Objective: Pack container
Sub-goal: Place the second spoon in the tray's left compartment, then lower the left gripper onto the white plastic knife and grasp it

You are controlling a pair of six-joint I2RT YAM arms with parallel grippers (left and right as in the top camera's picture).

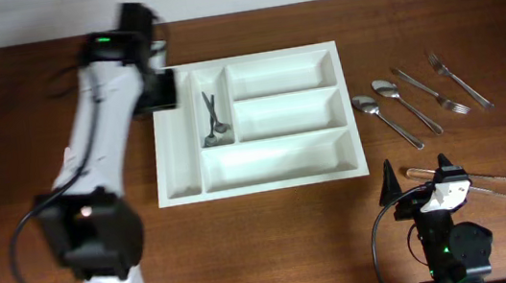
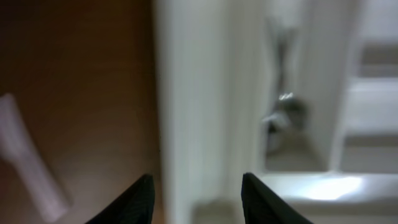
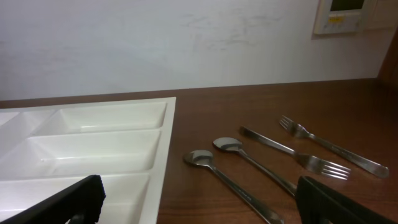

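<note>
A white cutlery tray (image 1: 276, 174) lies mid-table. Its second narrow slot holds small metal cutlery (image 1: 213, 119), which shows blurred in the left wrist view (image 2: 283, 115). My left gripper (image 1: 158, 87) hovers over the tray's far left corner; it is open and empty (image 2: 196, 199), with the tray's left wall (image 2: 193, 93) below it. Two spoons (image 1: 377, 112) and two forks (image 1: 445, 87) lie on the table right of the tray. My right gripper (image 1: 417, 175) is open and empty near the front edge (image 3: 199, 211), facing the spoons (image 3: 214, 168) and forks (image 3: 314, 163).
A pair of metal tongs lies beside the right gripper at the front right. A blurred whitish object (image 2: 31, 165) lies on the wood left of the tray in the left wrist view. A wall (image 3: 186, 37) stands behind the table.
</note>
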